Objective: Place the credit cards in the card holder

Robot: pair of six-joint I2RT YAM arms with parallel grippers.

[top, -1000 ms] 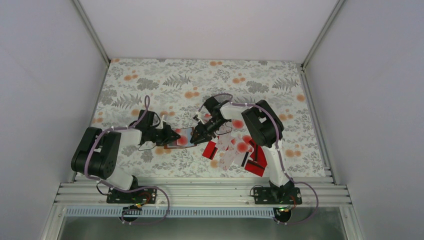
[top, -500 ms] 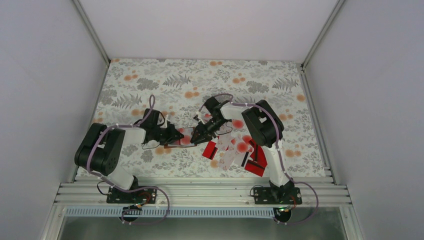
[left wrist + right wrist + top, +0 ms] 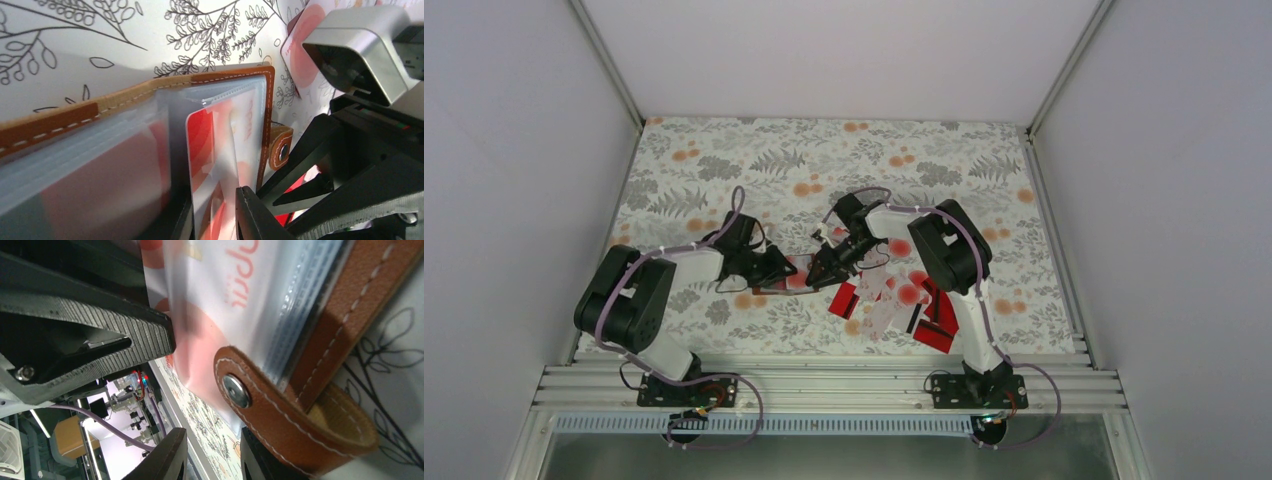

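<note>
The brown card holder (image 3: pixel 792 279) lies open on the table between my two grippers. In the left wrist view its stitched brown edge (image 3: pixel 210 78) frames clear sleeves, and a white card with red blotches (image 3: pixel 205 145) sits in one sleeve. My left gripper (image 3: pixel 215 220) is opening at that sleeve and card. In the top view it (image 3: pixel 778 271) is at the holder's left side. My right gripper (image 3: pixel 210 455) is part shut at the edge of a clear sleeve, right beside the holder's snap strap (image 3: pixel 280 405). In the top view it (image 3: pixel 818 274) is at the holder's right edge.
Several loose red and white-blotched cards (image 3: pixel 904 300) lie in a heap right of the holder, under the right arm. One blotched card (image 3: pixel 302 55) lies just beyond the holder. The table has a floral cloth (image 3: pixel 724 160), with walls on three sides.
My left arm has swung forward and right, bringing its gripper closer against the holder. The right gripper has barely moved.
</note>
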